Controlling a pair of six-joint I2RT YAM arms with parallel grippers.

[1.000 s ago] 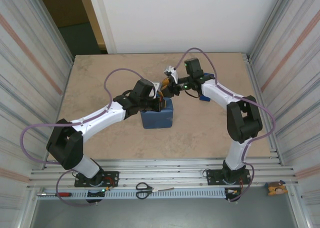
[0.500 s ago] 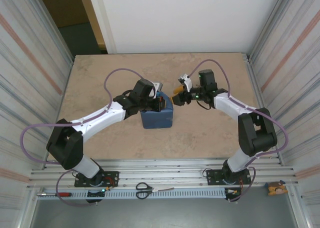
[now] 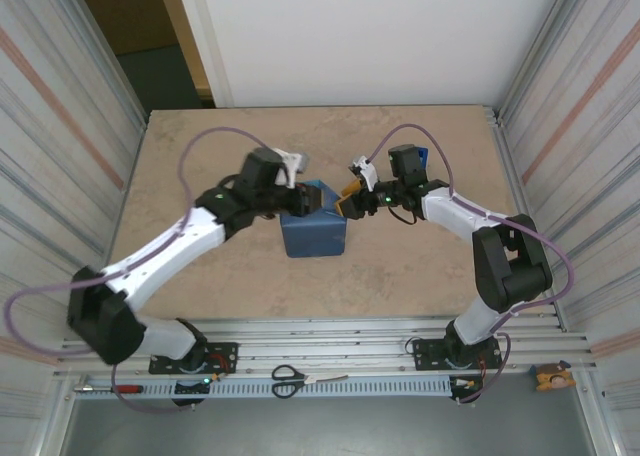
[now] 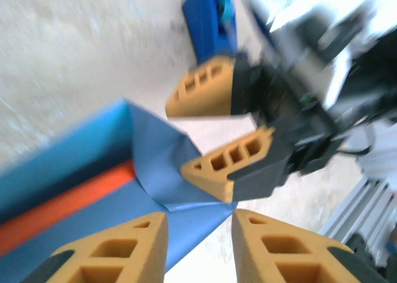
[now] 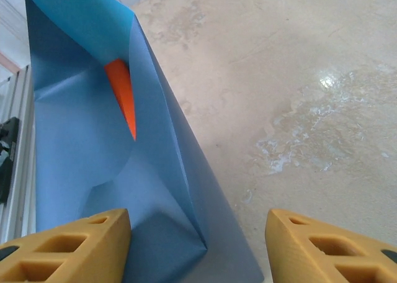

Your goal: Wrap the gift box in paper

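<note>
The paper (image 3: 315, 236) is folded round the gift box in the middle of the table, with its far end flaps loose. A strip of the orange gift box (image 4: 62, 203) shows under the folds, and again as a sliver (image 5: 121, 90) inside the open end. My left gripper (image 3: 303, 194) hovers at the parcel's far left corner; its jaws (image 4: 198, 236) are open over a paper corner. My right gripper (image 3: 343, 198) is at the far right corner, open (image 5: 198, 252), with a folded paper (image 5: 124, 171) flap lying between its fingers, not pinched.
A blue tape dispenser (image 3: 422, 159) stands behind my right wrist, also seen upright (image 4: 211, 19). Scissors (image 3: 290, 379), a red-handled tool (image 3: 112, 387) and a yellow object (image 3: 552, 378) lie on the front rail. Metal walls close both sides.
My left gripper has opened and pulled back off the parcel toward the far left. My right gripper has swung out to the right and come back to the parcel's right corner.
</note>
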